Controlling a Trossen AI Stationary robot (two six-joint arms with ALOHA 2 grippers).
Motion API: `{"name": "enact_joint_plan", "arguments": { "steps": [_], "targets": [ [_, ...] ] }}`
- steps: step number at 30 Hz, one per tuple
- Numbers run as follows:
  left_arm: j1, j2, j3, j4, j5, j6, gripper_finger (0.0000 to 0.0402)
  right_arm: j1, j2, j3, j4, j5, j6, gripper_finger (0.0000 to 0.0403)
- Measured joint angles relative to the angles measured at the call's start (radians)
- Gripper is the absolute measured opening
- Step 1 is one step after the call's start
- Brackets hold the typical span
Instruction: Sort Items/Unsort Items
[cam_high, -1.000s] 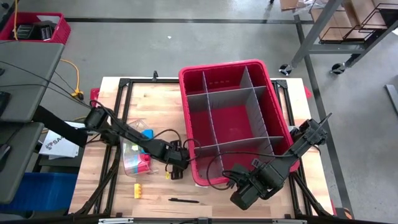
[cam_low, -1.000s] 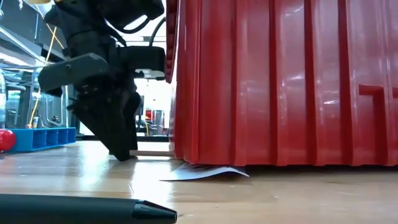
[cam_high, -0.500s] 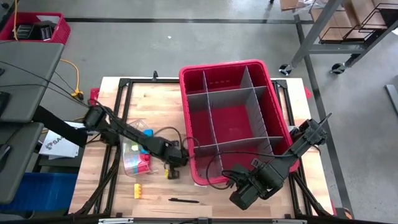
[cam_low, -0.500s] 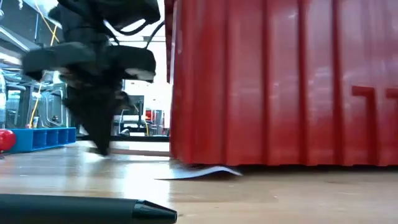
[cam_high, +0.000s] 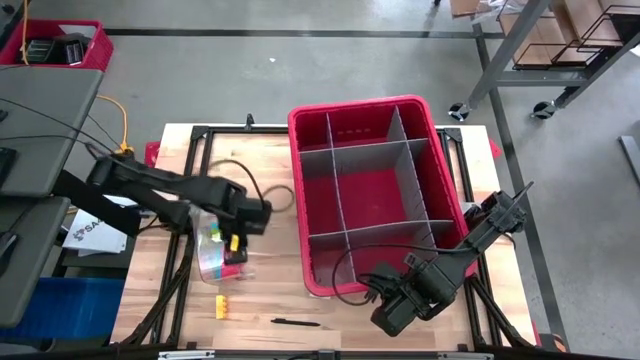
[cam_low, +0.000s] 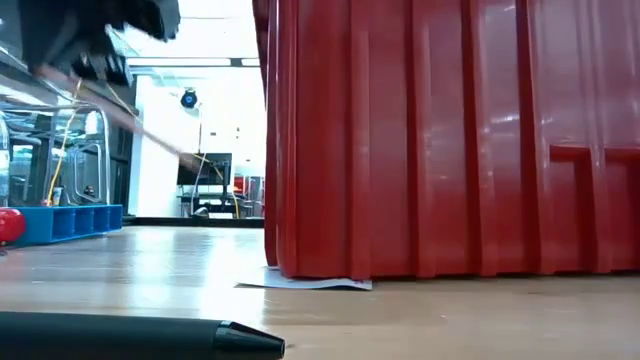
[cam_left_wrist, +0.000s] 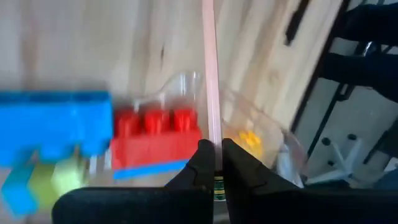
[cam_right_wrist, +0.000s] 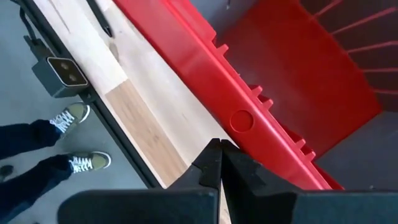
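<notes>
**Left pincer closed over the clear tub, right arm parked at the bin's corner**

The left gripper (cam_high: 237, 222) is hanging over the clear plastic tub (cam_high: 215, 252) on the left half of the wooden table (cam_high: 255, 165), just beside the red bin (cam_high: 372, 190). In the left wrist view its two dark fingers (cam_left_wrist: 202, 163) are pressing together with only a slit showing between them. A long pink pencil is being held between the fingers, its green-and-yellow banded end showing right at the tips.

Inside the tub, the left wrist view is showing a red studded block (cam_left_wrist: 155, 138) lying beside a blue block (cam_left_wrist: 55, 127), with pale green and light blue pieces (cam_left_wrist: 43, 183) next to them and a yellow piece (cam_left_wrist: 250, 139) just beyond the tub's clear wall. From above, the tub's contents are reading as a mix of pink-red, green and blue.

On the bare wood in front of the tub, a yellow block (cam_high: 221, 306) is lying alone, and a thin dark pen (cam_high: 295, 322) is lying near the table's front edge, well apart from the tub.

The red bin is divided by grey partitions into compartments, and none is showing any items.

The right gripper (cam_high: 388, 318) is resting off the bin's front right corner, its fingers (cam_right_wrist: 208, 163) closed together and holding nothing. A person's shoes (cam_right_wrist: 79, 138) are showing on the floor beside the table.
</notes>
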Motion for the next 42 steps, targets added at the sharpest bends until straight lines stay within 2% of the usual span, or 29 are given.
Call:
{"name": "enact_joint_plan", "arguments": {
  "steps": [7,11,14,18,21,27,30,33,37,39,42],
  "targets": [
    [0.051,-0.063,0.227,-0.398,-0.005,0.076,0.0002,0.0,0.0,0.0,-0.002,0.0,-0.044,0.0001],
    [0.066,-0.119,0.319,-0.369,-0.002,-0.023,0.0001,-0.003,0.0,0.0,-0.005,0.0,-0.068,0.0001],
    [0.088,-0.147,0.382,-0.34,-0.096,-0.092,0.0001,-0.006,0.0,0.0,-0.009,-0.003,-0.085,0.0001],
    [0.103,-0.202,0.411,-0.071,-0.252,-0.203,0.0001,-0.009,0.0,0.0,-0.009,-0.001,-0.092,0.0001],
    [0.109,-0.207,0.368,0.223,-0.396,-0.26,0.0001,-0.01,-0.001,0.0,-0.013,-0.002,-0.094,0.0001],
    [0.107,-0.154,0.189,0.747,-0.557,-0.375,0.0001,-0.01,-0.016,0.0,-0.027,0.009,-0.057,0.0001],
    [0.107,-0.123,0.088,1.001,-0.672,-0.464,0.0001,-0.009,-0.016,0.0,-0.028,0.023,-0.049,0.0001],
    [0.107,-0.073,-0.019,1.241,-0.741,-0.566,0.0001,-0.009,-0.016,0.0,-0.03,0.028,-0.049,0.0001],
    [0.104,-0.018,-0.122,1.442,-0.857,-0.762,0.0001,-0.009,-0.016,0.0,-0.033,0.039,-0.049,0.0001],
    [0.089,0.022,-0.164,1.507,-0.877,-0.888,0.0001,-0.009,-0.016,0.001,-0.033,0.04,-0.049,0.0001],
    [0.053,0.063,-0.184,1.568,-0.889,-0.969,0.0001,-0.007,-0.017,0.001,-0.041,0.041,-0.049,0.0001]
  ]
}}
